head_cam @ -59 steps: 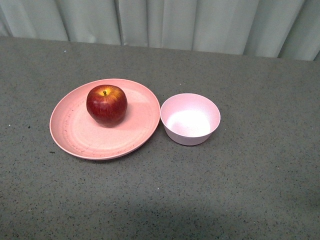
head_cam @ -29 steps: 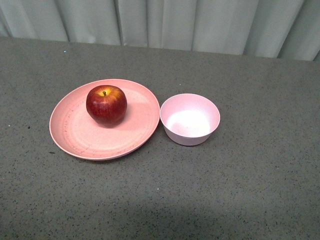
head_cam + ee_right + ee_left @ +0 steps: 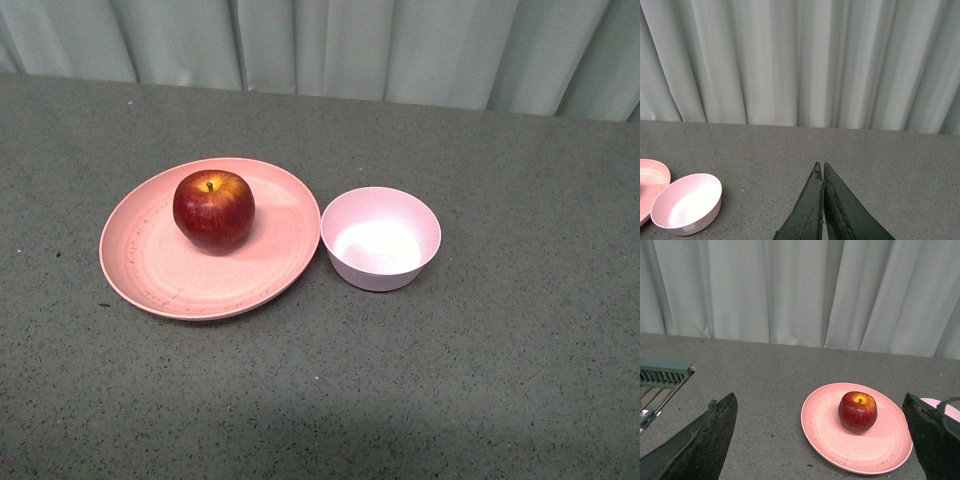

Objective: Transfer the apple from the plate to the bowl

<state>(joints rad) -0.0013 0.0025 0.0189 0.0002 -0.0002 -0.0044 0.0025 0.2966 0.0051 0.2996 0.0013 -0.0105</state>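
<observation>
The apple (image 3: 213, 209) sits on the plate (image 3: 150, 285), toward its far half, stem up, its underside hidden against the plate's floor. The bowl (image 3: 380, 238) stands empty just to the right of the plate on the grey speckled table (image 3: 500, 360). Their rims come very close, and the front view does not settle whether they touch. A pale pleated curtain (image 3: 400, 50) closes off the table's far edge. Neither arm shows in the front view.

In the left wrist view the left gripper (image 3: 819, 399) is spread wide and grasps nothing. Its two dark fingers (image 3: 705, 440) are cut off by the picture's edges. The apple and plate appear in the gap between them, but farther off on the table. One finger covers most of the bowl, leaving only a sliver of pink rim. At the edge of that view a slatted grey-green object (image 3: 662, 372) is cut off, and what it is cannot be made out.

In the right wrist view the right gripper (image 3: 820, 165) is pressed closed, its tips meeting with nothing caught between them, over the table. The bowl lies well off to one side of it. Only a small arc of the plate shows at the picture's edge, and the apple falls outside that view.
</observation>
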